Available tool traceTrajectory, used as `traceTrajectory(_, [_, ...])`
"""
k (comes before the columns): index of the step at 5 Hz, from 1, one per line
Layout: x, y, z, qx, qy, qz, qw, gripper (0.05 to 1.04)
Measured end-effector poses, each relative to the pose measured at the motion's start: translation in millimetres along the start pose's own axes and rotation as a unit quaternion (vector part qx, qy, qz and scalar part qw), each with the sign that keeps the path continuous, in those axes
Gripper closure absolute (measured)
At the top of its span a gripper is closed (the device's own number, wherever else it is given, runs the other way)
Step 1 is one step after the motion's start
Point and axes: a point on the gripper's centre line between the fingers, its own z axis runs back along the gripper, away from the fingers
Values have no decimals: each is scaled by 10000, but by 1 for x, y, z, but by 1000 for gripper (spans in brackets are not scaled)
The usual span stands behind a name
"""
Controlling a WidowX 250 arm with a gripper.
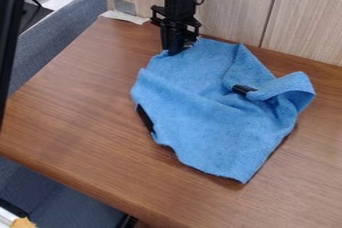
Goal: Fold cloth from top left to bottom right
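Camera view: a blue cloth (200, 112) lay rumpled on the brown wooden table (73, 107), near the pale wood panels (230, 9) at the back.
Cloth's lie: its left side was spread fairly wide, a pointed corner ran toward the bottom, and the right side curled up into a raised loop.
Dark pieces: one (244, 89) showed beside that loop, another (144, 118) along the left edge; what they were could not be told.
Gripper (179, 47): it hung down at the cloth's upper left edge, apparently touching it; whether it was released or clenched on fabric could not be told.
Step in hand: most likely taking hold of the top left part, with the diagonal fold unmade.
Next move: it called for a sure pinch on that edge, a modest lift, then a carry across to the bottom right and a gentle release.
Risk: pulling low might have dragged the whole cloth, and the curled right side could have left the fold lumpy.
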Motion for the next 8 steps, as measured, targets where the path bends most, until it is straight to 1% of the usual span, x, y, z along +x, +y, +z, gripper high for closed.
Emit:
traceTrajectory(1, [-2,2,3,88,-20,93,9999,1015])
traceTrajectory(2, [-8,1,17,218,-172,42,9996,1015])
traceTrajectory(3, [-10,-12,50,328,-567,-191,9977,1015])
traceTrajectory(4, [-10,-44,66,283,-835,-755,9932,1015])
traceTrajectory(5, [-14,-80,73,274,-1009,-1457,9838,1015])
traceTrajectory(6, [-24,-121,76,207,-1103,-2160,9699,1016])
traceTrajectory(7, [-46,-162,66,82,-1160,-2851,9514,1016])
traceTrajectory(8, [-69,-184,43,17,-952,-3295,9394,1016])
